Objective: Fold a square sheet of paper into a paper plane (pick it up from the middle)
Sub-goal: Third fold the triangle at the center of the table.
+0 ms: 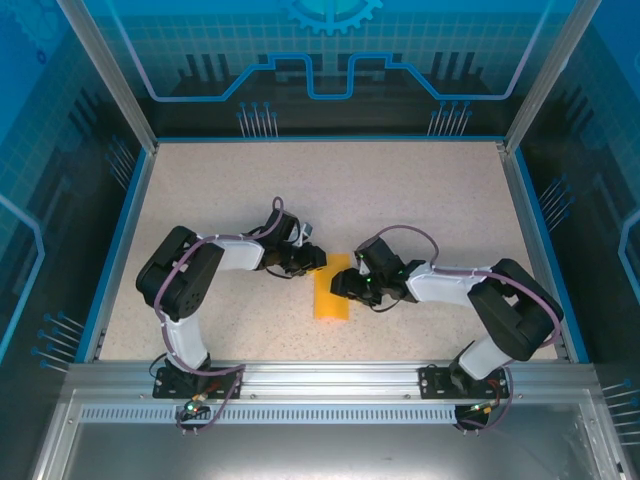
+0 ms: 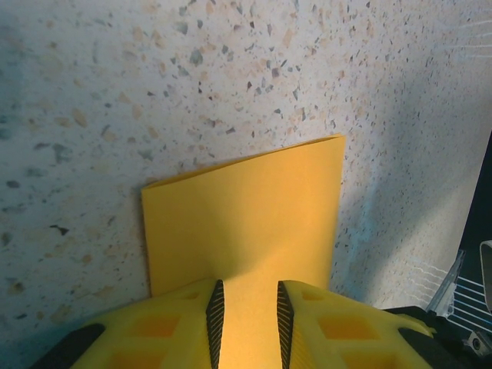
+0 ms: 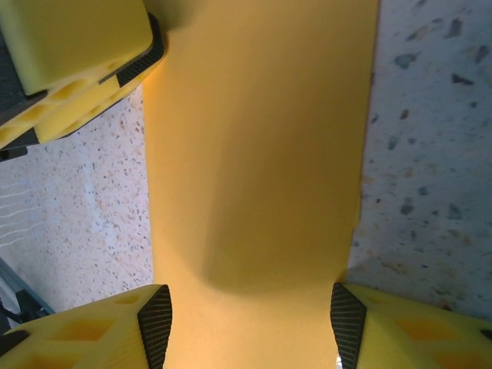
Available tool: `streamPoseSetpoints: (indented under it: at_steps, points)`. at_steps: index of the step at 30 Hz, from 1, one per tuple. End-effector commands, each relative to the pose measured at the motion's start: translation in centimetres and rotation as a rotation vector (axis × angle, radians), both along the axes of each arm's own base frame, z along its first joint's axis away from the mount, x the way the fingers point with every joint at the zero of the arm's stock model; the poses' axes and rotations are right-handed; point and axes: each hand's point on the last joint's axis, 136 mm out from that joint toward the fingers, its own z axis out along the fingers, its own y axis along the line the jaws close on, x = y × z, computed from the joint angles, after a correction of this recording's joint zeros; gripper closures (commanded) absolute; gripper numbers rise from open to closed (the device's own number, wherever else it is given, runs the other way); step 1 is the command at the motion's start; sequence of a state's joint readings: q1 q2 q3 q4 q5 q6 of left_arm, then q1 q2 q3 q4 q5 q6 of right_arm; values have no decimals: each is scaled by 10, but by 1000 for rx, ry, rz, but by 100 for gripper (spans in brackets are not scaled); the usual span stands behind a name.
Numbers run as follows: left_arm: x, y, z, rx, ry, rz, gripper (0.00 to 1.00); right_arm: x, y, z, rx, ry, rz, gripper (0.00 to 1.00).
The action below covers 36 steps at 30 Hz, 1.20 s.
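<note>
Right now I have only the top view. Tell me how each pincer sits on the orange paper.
Observer: In the left wrist view, the left pincer has its jaws close together, and the sheet of paper runs up between them.
Operator: Now the right one.
Observer: In the right wrist view, the right pincer has its jaws wide, one at each long edge of the sheet, which looks bowed.
Operator: Describe the far edge.
Observer: In the left wrist view, two layers seem to show there, so it looks folded.
</note>
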<state>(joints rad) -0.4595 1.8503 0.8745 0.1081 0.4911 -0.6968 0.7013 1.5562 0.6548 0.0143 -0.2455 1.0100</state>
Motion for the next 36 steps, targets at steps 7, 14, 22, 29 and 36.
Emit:
streamPoseSetpoints:
  at_steps: [7,14,22,29,36]
  points:
    - [-16,18,-25,78,54,4,70,4,19,12,112,-21,34,38]
    - [-18,21,-29,82,61,8,70,19,21,13,122,-45,14,35]
    - [-17,23,-29,84,62,10,70,37,9,15,100,-75,4,32]
    - [-19,25,-32,91,67,16,70,53,6,9,58,-74,28,31]
    - [-18,26,-32,92,67,21,70,57,10,13,69,-83,61,35]
